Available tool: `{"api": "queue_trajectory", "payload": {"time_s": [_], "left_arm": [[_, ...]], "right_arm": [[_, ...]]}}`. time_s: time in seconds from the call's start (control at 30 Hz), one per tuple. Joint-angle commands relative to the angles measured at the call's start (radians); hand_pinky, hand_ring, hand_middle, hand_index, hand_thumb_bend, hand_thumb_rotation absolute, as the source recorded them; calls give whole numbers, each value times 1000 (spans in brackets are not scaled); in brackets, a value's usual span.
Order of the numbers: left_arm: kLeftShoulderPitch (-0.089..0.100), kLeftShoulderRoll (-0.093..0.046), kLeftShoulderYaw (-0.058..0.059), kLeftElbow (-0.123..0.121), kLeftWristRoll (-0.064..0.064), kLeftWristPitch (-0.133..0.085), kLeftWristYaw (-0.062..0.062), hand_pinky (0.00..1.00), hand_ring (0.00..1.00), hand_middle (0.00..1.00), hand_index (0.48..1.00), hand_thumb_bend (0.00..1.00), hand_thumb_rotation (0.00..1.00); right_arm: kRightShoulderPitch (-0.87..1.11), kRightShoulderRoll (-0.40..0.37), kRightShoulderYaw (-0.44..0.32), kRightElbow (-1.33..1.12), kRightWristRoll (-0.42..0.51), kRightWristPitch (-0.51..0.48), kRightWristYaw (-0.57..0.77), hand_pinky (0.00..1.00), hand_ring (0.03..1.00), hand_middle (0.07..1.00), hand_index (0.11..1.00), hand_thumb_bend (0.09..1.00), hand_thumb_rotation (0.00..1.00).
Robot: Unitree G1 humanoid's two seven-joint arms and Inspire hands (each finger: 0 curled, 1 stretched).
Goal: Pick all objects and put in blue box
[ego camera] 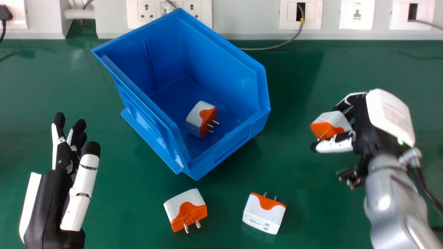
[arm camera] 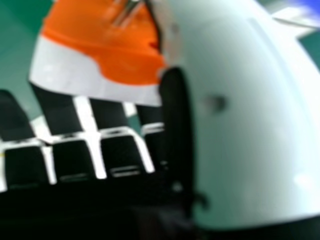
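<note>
Counted: four white-and-orange adaptors, one blue box and two hands. One adaptor (ego camera: 201, 119) lay inside the blue box (ego camera: 238, 140) on its floor, three pins visible. The box stood on the bench (ego camera: 135, 214) at an angle to the far edge, one corner reaching that edge.

Two further adaptors rested on the bench, on the side of the box away from the far edge. The left one (ego camera: 185, 211) had two pins directed away from the far edge; the right one (ego camera: 264, 213) had two pins directed toward it.

The fourth adaptor (ego camera: 331, 125) was in the right hand (ego camera: 370, 129), its fingers and thumb pinching it above the bench, to the right of the box. The left hand (ego camera: 52, 204) was at the left of the bench, fingers extended and slightly spread, well apart from any adaptor.

Five wall plates (ego camera: 356, 24) were counted beyond the far edge, one cut by the head view's border.

The head view gave the whole layout. The right hand view gave the held adaptor's orange pin face close up, its pins blurred, with the thumb's broad pale casing beside it.
</note>
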Motion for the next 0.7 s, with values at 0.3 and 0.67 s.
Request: {"api": "queue_trajectory", "payload": {"time_s": [0.3, 0.67], "left_arm": [[-10, -4, -2, -22, 12, -9, 26, 1000, 999, 984, 983, 367, 800], [-17, -8, -14, -7, 26, -26, 31, 1000, 1000, 989, 991, 355, 827]], "right_arm": [[186, 33, 48, -436, -101, -166, 25, 54, 83, 135, 469, 487, 136], [-79, 149, 124, -317, -102, -218, 145, 70, 108, 174, 471, 484, 138]]}}
